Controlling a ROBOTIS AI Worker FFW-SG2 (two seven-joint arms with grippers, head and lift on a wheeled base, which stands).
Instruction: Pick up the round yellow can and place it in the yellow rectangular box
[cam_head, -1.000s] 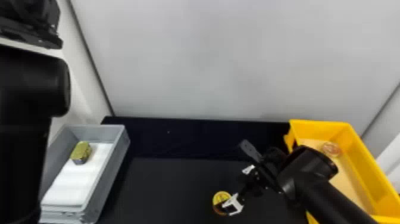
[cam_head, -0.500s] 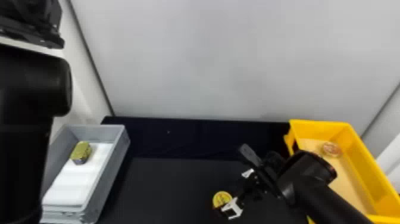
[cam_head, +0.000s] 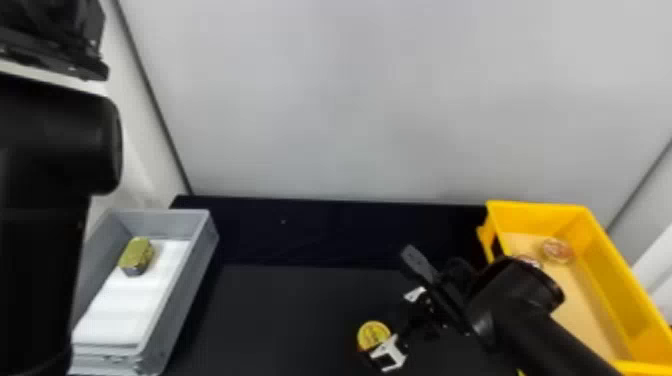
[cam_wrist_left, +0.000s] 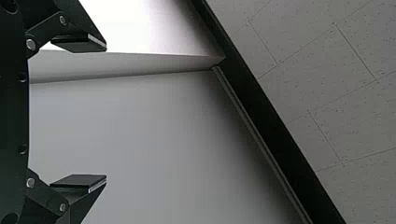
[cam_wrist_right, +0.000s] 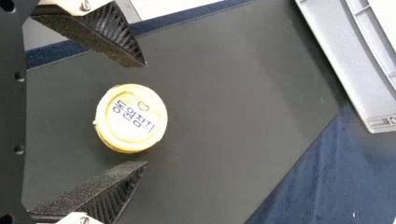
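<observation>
The round yellow can (cam_head: 372, 334) stands on the dark table near its front. Around it is my right gripper (cam_head: 388, 326); in the right wrist view the same can (cam_wrist_right: 132, 118) sits between the open fingers of the right gripper (cam_wrist_right: 146, 114), with a gap on both sides. The yellow rectangular box (cam_head: 607, 280) lies to the right of the arm, partly covered by it. My left arm (cam_head: 45, 210) is parked, raised at the far left; in the left wrist view the left gripper (cam_wrist_left: 106, 113) is open before a bare wall.
At the left stands a grey bin (cam_head: 192, 280) with a white lining, holding a yellow-green angular can (cam_head: 136, 256). A round reddish item (cam_head: 557, 250) lies in the back of the yellow box, with part of another beside it. A pale wall (cam_head: 380, 100) rises behind the table.
My right gripper has shifted slightly toward the table's front and down over the can. The can has kept its place, and the left arm has barely moved.
</observation>
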